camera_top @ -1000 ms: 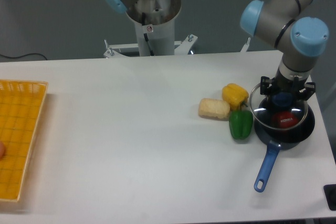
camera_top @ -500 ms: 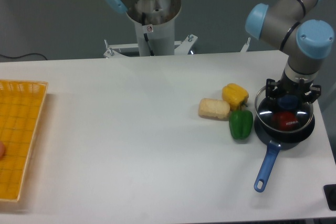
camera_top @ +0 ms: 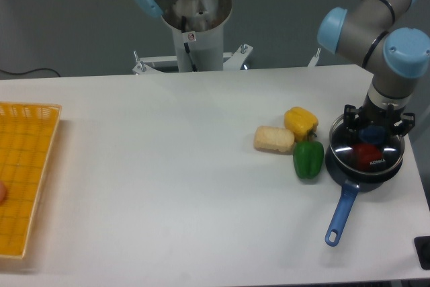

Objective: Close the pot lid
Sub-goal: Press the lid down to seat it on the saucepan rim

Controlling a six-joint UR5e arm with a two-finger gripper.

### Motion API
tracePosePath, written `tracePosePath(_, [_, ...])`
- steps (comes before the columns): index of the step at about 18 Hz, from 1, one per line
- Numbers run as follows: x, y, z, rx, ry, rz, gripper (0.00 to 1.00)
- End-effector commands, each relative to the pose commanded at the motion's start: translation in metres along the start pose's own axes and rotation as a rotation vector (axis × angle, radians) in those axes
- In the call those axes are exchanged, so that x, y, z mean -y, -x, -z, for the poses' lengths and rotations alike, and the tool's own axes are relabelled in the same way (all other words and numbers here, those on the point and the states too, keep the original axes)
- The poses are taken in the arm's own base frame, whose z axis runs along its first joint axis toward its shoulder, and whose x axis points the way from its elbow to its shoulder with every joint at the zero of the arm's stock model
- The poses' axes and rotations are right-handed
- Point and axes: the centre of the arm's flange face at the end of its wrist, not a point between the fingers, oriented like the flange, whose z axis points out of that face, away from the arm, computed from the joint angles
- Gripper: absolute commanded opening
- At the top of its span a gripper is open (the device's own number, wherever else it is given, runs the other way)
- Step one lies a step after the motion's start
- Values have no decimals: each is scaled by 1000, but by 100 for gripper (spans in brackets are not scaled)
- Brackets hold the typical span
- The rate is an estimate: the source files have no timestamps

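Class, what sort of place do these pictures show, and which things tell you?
Probably a robotics lab: a grey-and-blue robot arm, a bare white table, toy-like peppers beside a small navy saucepan.

the arm reaches in from the upper right, its wrist pointing straight down above the pot (camera_top: 363, 169). the gripper (camera_top: 373, 132) sits low over the pot's mouth, its two dark fingers (camera_top: 350, 115) clamped on either side of the lid's blue knob (camera_top: 373, 134).

One pot (camera_top: 363, 169), one lid (camera_top: 367, 149), two peppers (camera_top: 308, 159), one basket (camera_top: 25, 179), perhaps one bread piece (camera_top: 273, 139)
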Motion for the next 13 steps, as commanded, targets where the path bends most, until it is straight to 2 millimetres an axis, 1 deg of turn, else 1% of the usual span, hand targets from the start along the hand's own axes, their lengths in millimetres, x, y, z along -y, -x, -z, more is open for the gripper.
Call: tracePosePath(13, [5,3,-14,4,-6,-3,55])
